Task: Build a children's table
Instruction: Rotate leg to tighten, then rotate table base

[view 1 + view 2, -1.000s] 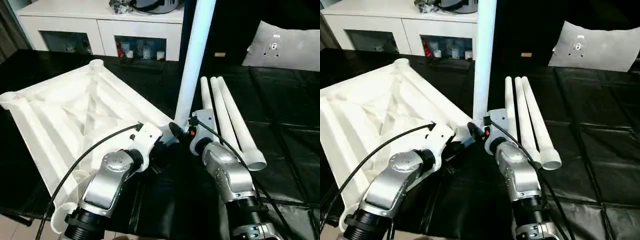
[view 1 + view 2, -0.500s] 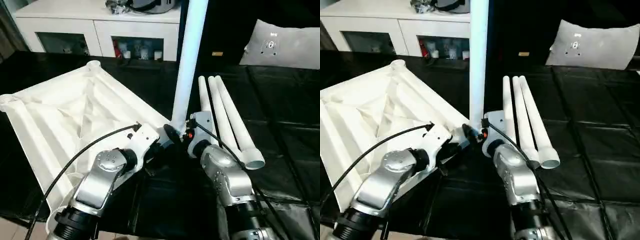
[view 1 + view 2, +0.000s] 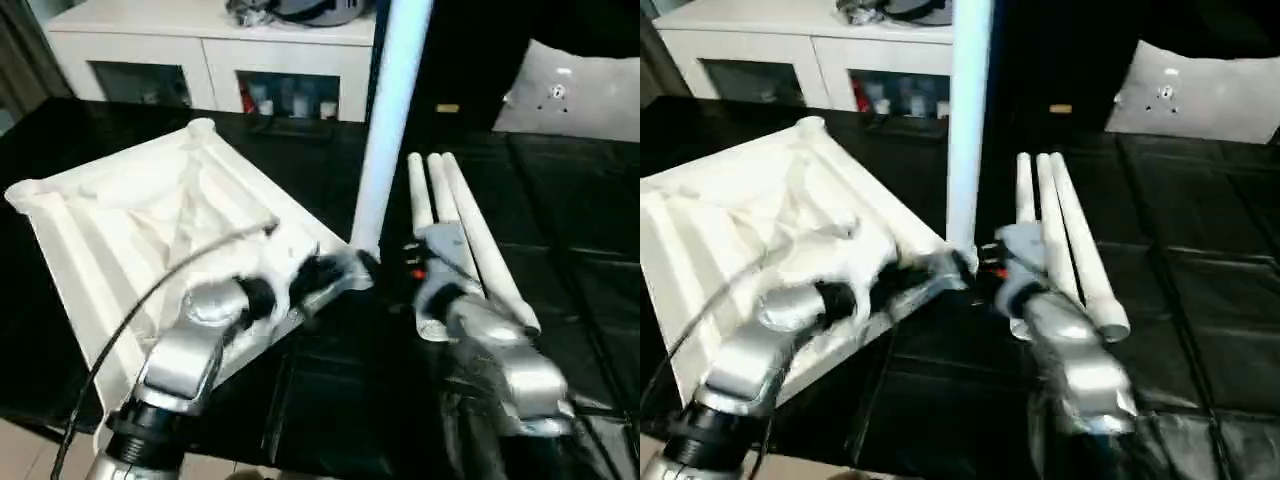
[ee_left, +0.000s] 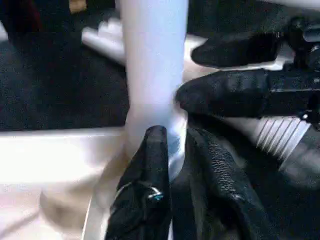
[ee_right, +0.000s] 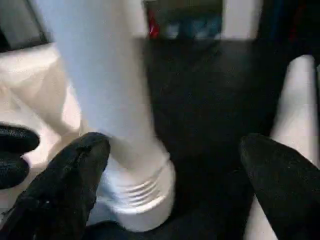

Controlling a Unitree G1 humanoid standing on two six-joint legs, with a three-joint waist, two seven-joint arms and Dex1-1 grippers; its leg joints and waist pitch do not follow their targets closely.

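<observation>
While upside down on the black mat (image 3: 560, 220), white plastic tabletop with ribbed underside (image 3: 150, 230) with one long white round leg (image 3: 385, 120) upright in right corner; left gripper (image 4: 172, 150) fingers slightly apart against leg base, right gripper (image 5: 170, 165) spread wide beside it; no readable writing

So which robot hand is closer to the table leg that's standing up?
Left. The left gripper presses against the upright leg at its base; the right gripper straddles it with wide jaws, not touching.
</observation>
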